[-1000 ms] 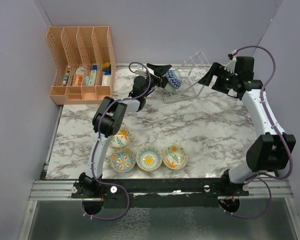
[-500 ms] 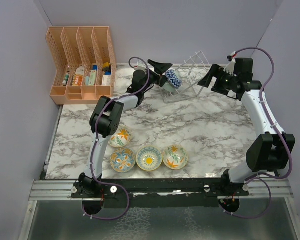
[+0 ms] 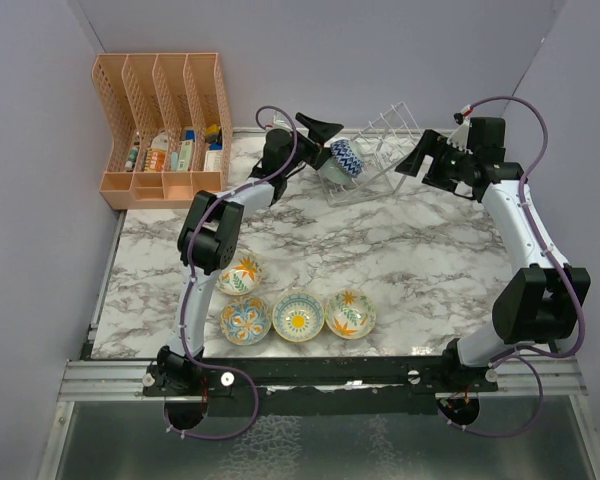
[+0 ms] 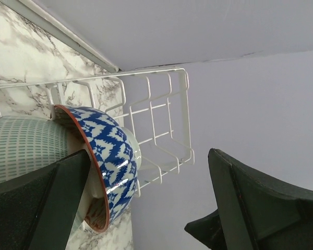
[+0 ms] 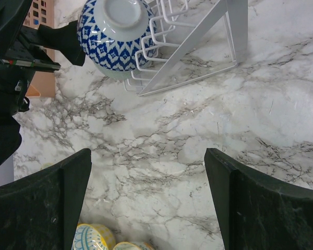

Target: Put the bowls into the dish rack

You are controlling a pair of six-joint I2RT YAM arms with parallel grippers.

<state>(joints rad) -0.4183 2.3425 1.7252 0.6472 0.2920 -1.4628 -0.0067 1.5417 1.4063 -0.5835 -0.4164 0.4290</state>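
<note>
Gaping left gripper beside two racked bowls

Standing wide apart, the jaws of the left gripper (image 4: 146, 156) hold nothing. A blue-and-white bowl (image 4: 112, 151) with a red rim sits on edge just off one finger. Whether that finger touches the rim cannot be told from the wrist view. A pale teal bowl (image 4: 26, 148) with a ribbed outside leans against the patterned one. Both rest at the left end of the dish rack (image 4: 167, 114), a thin white wire frame near the back edge of the marble table (image 3: 410, 250).

On the rack's other side the right gripper (image 3: 420, 158) hovers above the tabletop, its jaws also spread wide and empty. From its wrist camera the blue-and-white bowl's pale foot faces the lens.

Well apart from the rack, four bowls (image 3: 298, 315) sit upright near the front edge, three in a row and one behind the leftmost. An orange file organizer (image 3: 165, 130) stands in the far left corner.
</note>
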